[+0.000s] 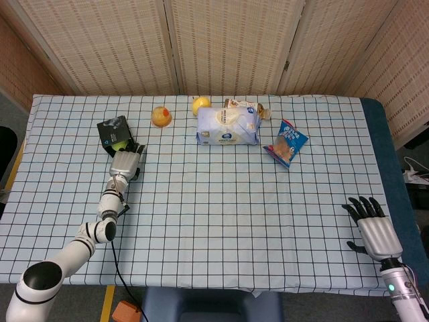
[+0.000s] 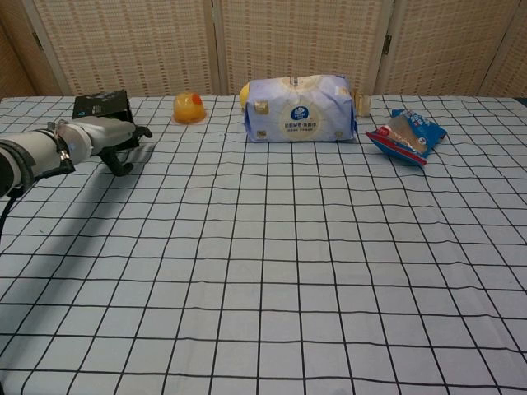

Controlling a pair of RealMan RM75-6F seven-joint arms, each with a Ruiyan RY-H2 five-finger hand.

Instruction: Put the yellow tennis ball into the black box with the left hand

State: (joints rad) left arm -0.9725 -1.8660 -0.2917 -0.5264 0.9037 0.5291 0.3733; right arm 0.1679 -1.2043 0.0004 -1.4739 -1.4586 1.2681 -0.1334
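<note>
Black-tipped fingers (image 1: pixel 135 149) of the left hand (image 1: pixel 125 163), laid close side by side and pointing up and slightly right in the head view. Reaching right up to the near corner of the black box (image 1: pixel 112 130). Pressed against, or partly over, the yellow tennis ball (image 1: pixel 119 143), of which only a greenish sliver peeks out between fingertips and box. Cannot tell whether gripping the ball or merely resting beside it, nor whether the ball sits inside the box or against its edge. Seen from the chest view as a grey hand (image 2: pixel 100 135) at the left edge, thumb hooked downward, with the box (image 2: pixel 101 105) just behind and the ball hidden.

Spread apart and holding nothing at the right hand (image 1: pixel 373 230), low in the right corner of the head view, palm down, well away from everything else.

Covered in white cloth with a dark grid across the bench (image 1: pixel 221 221). Along the upper middle: a yellow duck toy (image 1: pixel 160 116), a round yellow fruit (image 1: pixel 201 104), a pale tissue pack (image 1: pixel 228 125) and, right of that, a tilted blue snack bag (image 1: pixel 287 143). Backed by woven screens.
</note>
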